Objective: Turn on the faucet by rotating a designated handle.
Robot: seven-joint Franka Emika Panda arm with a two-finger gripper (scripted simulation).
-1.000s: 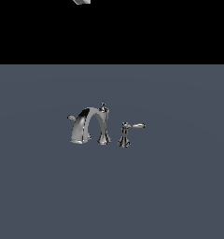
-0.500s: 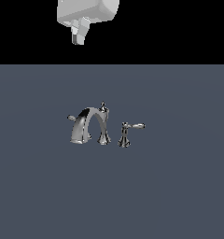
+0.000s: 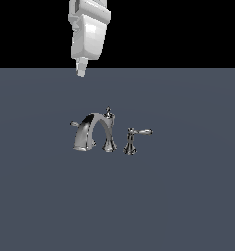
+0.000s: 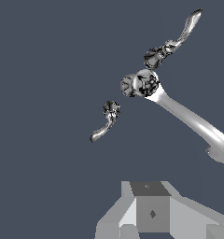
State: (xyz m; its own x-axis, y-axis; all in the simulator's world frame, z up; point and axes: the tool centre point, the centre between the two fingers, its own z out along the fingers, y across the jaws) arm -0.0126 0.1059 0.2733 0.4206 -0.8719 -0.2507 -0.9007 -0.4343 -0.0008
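The chrome faucet (image 3: 95, 132) stands mid-scene with its arched spout, finial-topped post (image 3: 108, 128) and two levers. The handle (image 3: 74, 123) is the short stub showing past the spout on the exterior view's left. In the wrist view it is the small lever (image 4: 104, 127) beside the post and long spout (image 4: 188, 119). My gripper (image 3: 81, 69) hangs high above and behind the handle, touching nothing. Its fingers look pressed together and empty, and they show at the wrist view's edge (image 4: 151, 212).
A separate flared-base post with a long lever (image 3: 134, 138) stands to the exterior view's right of the faucet; it also shows in the wrist view (image 4: 172, 42). Everything rests on a flat grey-blue surface (image 3: 178, 206).
My gripper has come down from the exterior view's top edge, further into sight, and now hangs lower over the handle side. The faucet has not moved.
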